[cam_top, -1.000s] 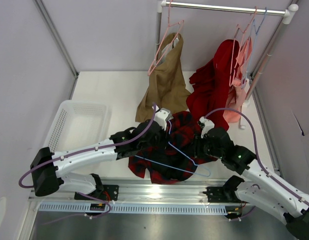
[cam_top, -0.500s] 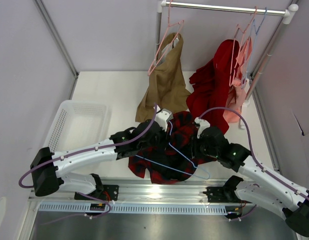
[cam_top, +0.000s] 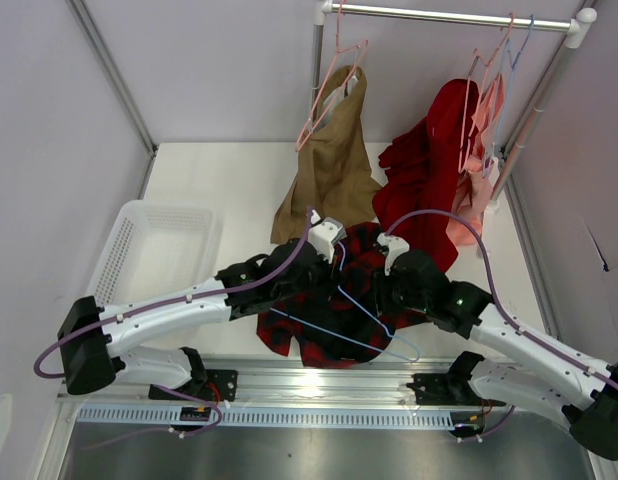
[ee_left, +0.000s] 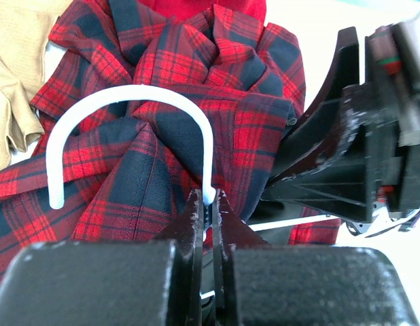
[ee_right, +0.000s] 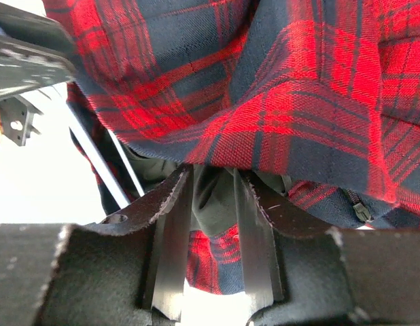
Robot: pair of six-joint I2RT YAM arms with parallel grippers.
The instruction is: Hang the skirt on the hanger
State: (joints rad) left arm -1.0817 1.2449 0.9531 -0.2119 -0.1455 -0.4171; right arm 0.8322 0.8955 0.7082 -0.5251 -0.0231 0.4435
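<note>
The red and navy plaid skirt (cam_top: 329, 300) lies bunched on the table between my two arms. The light-blue wire hanger (cam_top: 334, 332) lies over it. In the left wrist view the hanger's hook (ee_left: 135, 95) arches above the skirt (ee_left: 162, 61). My left gripper (ee_left: 208, 198) is shut on the wire just below that hook, as my left gripper (cam_top: 332, 264) also shows from above. My right gripper (cam_top: 387, 290) is pushed into the skirt's right side. A fold of plaid skirt (ee_right: 278, 81) and its grey lining lies between the open jaws of my right gripper (ee_right: 213, 180), not yet gripped.
A white basket (cam_top: 154, 250) stands at the left. A tan garment (cam_top: 334, 160) on a pink hanger and a plain red garment (cam_top: 429, 170) hang from the rail (cam_top: 449, 15) behind the skirt. The right arm's black body (ee_left: 346, 149) is close beside the hook.
My right arm has moved left, deeper into the skirt, and its jaws stand slightly wider. The left arm and the hanger have hardly shifted.
</note>
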